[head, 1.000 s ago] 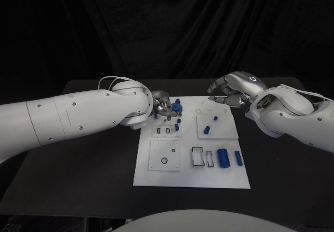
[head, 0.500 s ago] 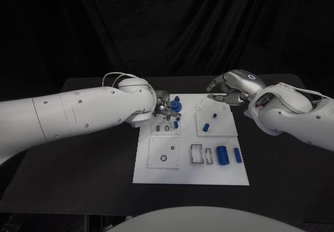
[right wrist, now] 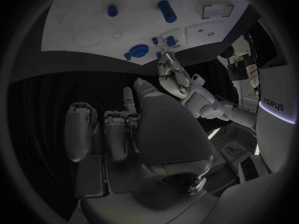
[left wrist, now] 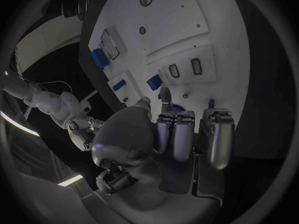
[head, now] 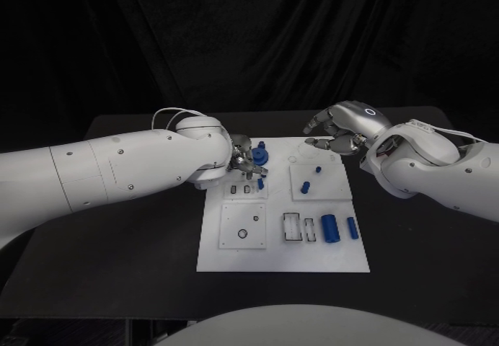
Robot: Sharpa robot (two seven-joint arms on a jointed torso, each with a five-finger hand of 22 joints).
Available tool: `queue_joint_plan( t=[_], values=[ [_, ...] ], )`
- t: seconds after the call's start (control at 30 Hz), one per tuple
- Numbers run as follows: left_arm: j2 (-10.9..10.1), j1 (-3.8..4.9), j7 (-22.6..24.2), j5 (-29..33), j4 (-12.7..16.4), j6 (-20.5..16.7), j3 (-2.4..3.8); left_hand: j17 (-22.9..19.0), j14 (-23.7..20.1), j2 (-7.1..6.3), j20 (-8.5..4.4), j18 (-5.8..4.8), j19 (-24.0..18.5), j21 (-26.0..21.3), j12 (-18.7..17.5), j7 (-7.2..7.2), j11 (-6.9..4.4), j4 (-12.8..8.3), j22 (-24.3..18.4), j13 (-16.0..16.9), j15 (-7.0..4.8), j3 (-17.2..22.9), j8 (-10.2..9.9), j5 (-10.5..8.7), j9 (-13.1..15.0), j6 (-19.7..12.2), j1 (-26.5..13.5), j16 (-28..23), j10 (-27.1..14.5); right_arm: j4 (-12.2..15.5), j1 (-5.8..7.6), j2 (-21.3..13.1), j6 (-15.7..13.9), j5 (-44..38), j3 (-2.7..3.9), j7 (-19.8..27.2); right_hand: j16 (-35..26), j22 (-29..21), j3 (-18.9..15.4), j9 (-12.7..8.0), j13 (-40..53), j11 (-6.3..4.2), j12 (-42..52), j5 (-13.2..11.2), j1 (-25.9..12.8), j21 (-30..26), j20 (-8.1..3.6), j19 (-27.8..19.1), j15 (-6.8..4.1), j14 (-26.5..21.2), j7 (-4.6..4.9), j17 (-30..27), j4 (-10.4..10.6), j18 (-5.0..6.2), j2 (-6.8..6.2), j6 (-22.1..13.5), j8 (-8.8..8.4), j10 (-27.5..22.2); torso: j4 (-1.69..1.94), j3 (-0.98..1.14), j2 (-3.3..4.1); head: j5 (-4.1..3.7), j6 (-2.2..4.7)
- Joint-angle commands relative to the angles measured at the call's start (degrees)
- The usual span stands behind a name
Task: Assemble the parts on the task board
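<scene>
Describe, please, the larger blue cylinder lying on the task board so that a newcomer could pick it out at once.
Start at the white task board mid-table and go to its near right part. Two blue cylinders lie there side by side, right of two rectangular slots. The larger blue cylinder is the thicker, longer one, next to the slots.

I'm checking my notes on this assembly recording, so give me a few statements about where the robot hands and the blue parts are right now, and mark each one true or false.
1. The left robot hand is at the far end of the task board, by a blue part. True.
2. The right robot hand grips the large blue cylinder. False: that cylinder lies on the board, away from both hands.
3. A smaller blue cylinder lies beside the large one. True.
4. The task board is black. False: it is white, on a black table.
</scene>
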Motion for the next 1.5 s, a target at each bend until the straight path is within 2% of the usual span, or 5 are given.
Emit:
queue_joint_plan(
  t=[0.03,0.57,0.9,1.5],
  values=[
    [0.3,-0.23,1.1,-0.1,-0.2,0.4,0.05,15.1,6.0,0.49,-0.40,-1.06,1.8,-0.3,0.2,0.01,-0.35,-0.1,9.8,15.0,-0.36,0.3,-0.5,-0.11,0.1,0.5,0.2,0.1,6.0,0.1,-0.13,0.0,-0.6,-0.5,0.03,-0.5,0.2,11.9,0.4,-0.1,15.1,0.35,0.2,0.3,0.6,-0.2,0.36,0.8,0.45,5.9,0.22,15.1,-0.1,0.11,0.01,0.3,-0.29,6.0,-0.07,0.01,-0.03,0.09,-0.27],
    [1.1,-0.86,1.7,-0.1,-0.8,1.0,0.05,15.1,6.0,0.54,-0.42,-1.05,1.8,-0.4,0.2,-0.01,-0.37,-0.2,9.7,15.0,-0.38,0.6,-1.0,0.29,0.3,0.8,0.6,0.1,6.0,-0.1,-0.13,0.0,-0.7,-0.5,0.03,-0.5,0.2,11.9,0.4,-0.1,15.1,0.36,0.2,0.4,0.6,-0.3,0.37,0.7,0.46,5.9,0.23,15.1,-0.1,0.14,-0.01,0.3,-0.29,6.0,-0.01,0.06,-0.06,-0.04,-0.94],
    [1.4,-1.46,1.7,-0.1,-1.4,1.7,0.05,15.1,6.0,0.49,-0.44,-1.00,1.7,-0.5,0.2,-0.02,-0.39,-0.6,9.5,15.0,-0.40,1.1,-1.8,0.62,0.5,1.0,1.1,0.1,6.0,-0.1,-0.13,0.0,-0.7,-0.5,0.03,-0.5,0.2,11.9,0.4,-0.1,15.1,0.36,0.2,0.4,0.6,-0.3,0.37,0.7,0.46,5.9,0.23,15.1,-0.1,0.14,-0.01,0.3,-0.29,6.0,0.01,0.10,-0.09,-0.28,-0.94],
    [2.0,-2.20,1.9,-0.1,-1.5,2.8,0.05,15.1,6.0,0.26,-0.50,-0.95,1.6,-0.7,0.2,-0.06,-0.43,-1.6,9.4,15.0,-0.46,2.5,-3.8,0.77,1.0,1.5,2.6,0.1,6.0,-0.5,-0.15,0.2,-0.7,-0.5,0.03,-0.5,0.2,11.9,0.4,-0.1,15.1,0.37,0.2,0.4,0.6,-0.4,0.38,0.7,0.46,5.9,0.23,15.1,-0.1,0.16,-0.04,0.4,-0.29,6.0,0.00,0.13,-0.15,-0.24,-0.94]
  ],
)
